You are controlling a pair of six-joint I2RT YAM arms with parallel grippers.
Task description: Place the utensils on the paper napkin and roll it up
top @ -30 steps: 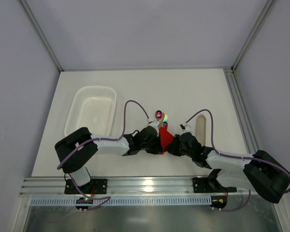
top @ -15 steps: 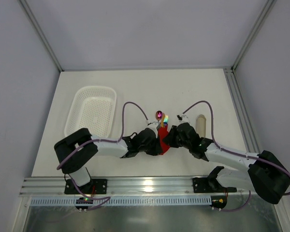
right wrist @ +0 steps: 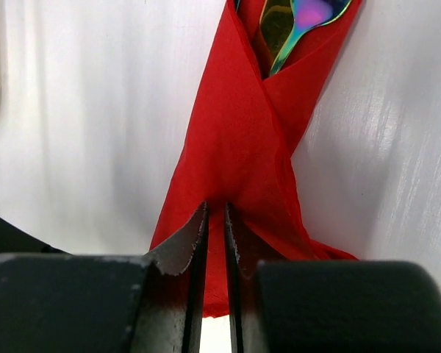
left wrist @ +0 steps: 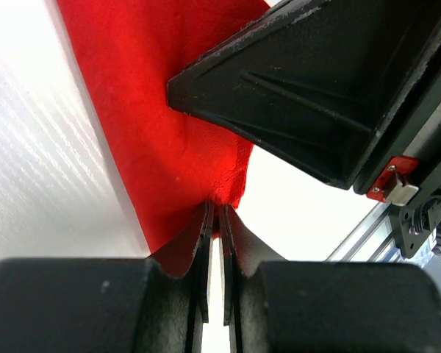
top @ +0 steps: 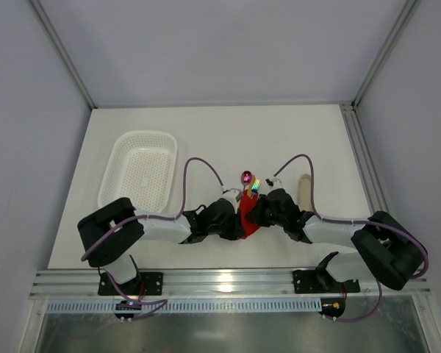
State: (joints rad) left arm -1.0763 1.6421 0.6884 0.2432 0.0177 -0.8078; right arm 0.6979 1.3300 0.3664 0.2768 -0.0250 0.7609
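The paper napkin (right wrist: 235, 147) is wrapped round the utensils (right wrist: 298, 18), so the placing step looks done and the rolling looks part-way through; two red flaps cross over one another into a narrow bundle, snug at the far end where the iridescent spoon bowl and fork tines poke out, and looser and flared at the near end, where the paper creases and spreads flat on the table (top: 206, 140); by my reading what is left is to draw that near end in and finish the roll into a tidy tube; the bundle lies to the right of the white basket (top: 121, 158) and nearer the arm bases than it, well apart from it; the left gripper (left wrist: 213, 213) has its jaws nearly together, pinched on a lower edge of the red sheet; the right gripper (right wrist: 214, 213) is likewise clamped on the paper where the flaps meet, red showing between its fingers; the two meet over the bundle from either side; a beige cylinder (top: 305, 187) lies farther right of the basket, beyond the bundle.
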